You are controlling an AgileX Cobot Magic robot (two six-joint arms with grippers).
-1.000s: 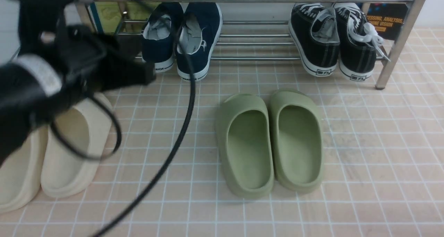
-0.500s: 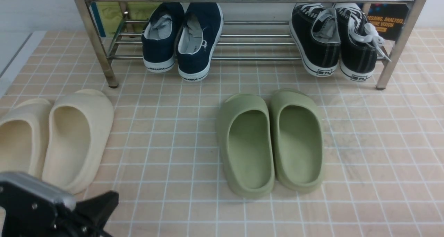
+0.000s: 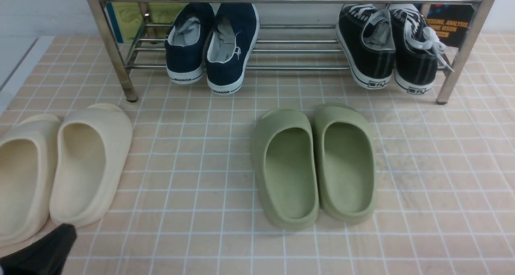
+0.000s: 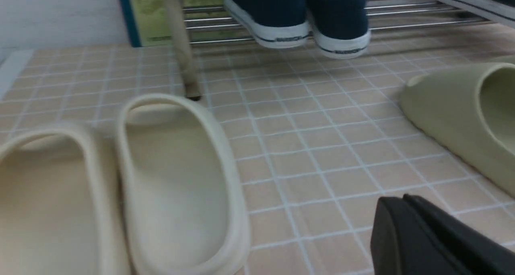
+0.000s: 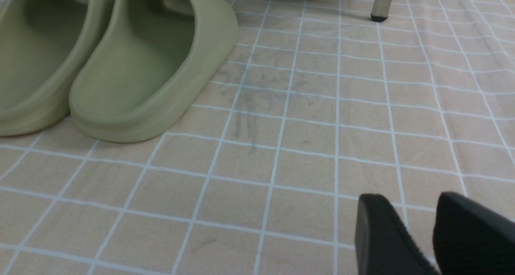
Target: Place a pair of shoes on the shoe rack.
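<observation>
Two navy canvas shoes [image 3: 213, 46] with white soles sit heels-out on the shoe rack's [image 3: 297, 50] lower bars; left end effector [image 4: 406, 222] pressed together, right end effector [image 5: 410, 226] apart, both empty.

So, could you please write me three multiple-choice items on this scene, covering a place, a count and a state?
1. Where do the navy slip-on shoes sit?
A. on the steel shoe rack's lower shelf
B. beside the green slides
C. inside the cream slides

2. How many pairs of footwear show in the front view?
A. two
B. four
C. six

3. How do the left gripper's jaws stand?
A. shut on a slide
B. wide open
C. shut, holding nothing

Key: 1 A, their soles rest on the bars; 2 B, two racked, two on the floor; 3 C, the jaws meet, empty.
</observation>
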